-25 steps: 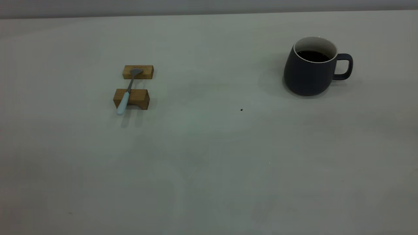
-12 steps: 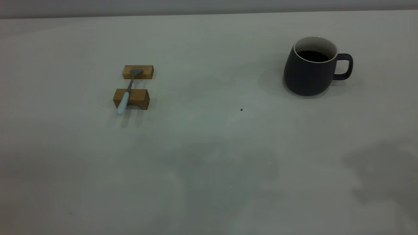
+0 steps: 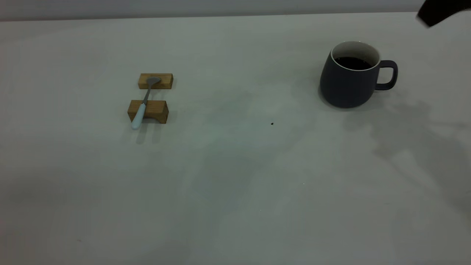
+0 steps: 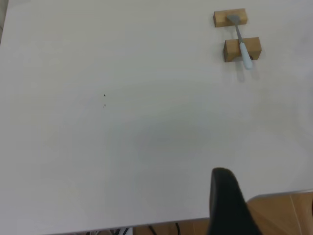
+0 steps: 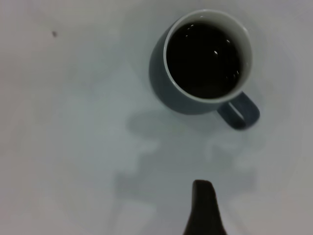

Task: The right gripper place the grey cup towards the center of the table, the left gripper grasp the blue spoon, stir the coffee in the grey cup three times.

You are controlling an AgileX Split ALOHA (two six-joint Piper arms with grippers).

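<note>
**Coming in above the coffee mug**

Newly reaching into the far right corner of the exterior view since half a second ago: a black stretch of the right arm (image 3: 438, 13), up beyond the mug. Also now throwing a broad, ragged shadow across the wide off-white matte table (image 3: 228, 191) on that side. Leaving mug, spoon and blocks exactly where they were.

Hanging the right gripper (image 5: 203, 210), a black arm end, in the air over the table and touching nothing. Showing only one dark tip of it in the right wrist view, so not telling whether it is spread or closed.

Keeping the grey cup (image 3: 349, 79), a large rounded slate mug with a loop handle and an off-white inside, upright on the table just ahead of and below that gripper, clearly apart from it, handle turned partly toward it. Holding the coffee (image 5: 203, 58), a dark, nearly black liquid, a little under the rim.

Holding the left gripper (image 4: 227, 205), another black arm end, over the table's edge. Again not telling spread from closed.

Lying well ahead of it and untouched: the blue spoon (image 3: 141, 106), slim, with a pale light-blue handle and grey metal bowl. Bridging two small wooden blocks, bowl on the farther block (image 3: 155, 81), handle across the nearer block (image 3: 152, 111) and jutting back toward that gripper.
</note>
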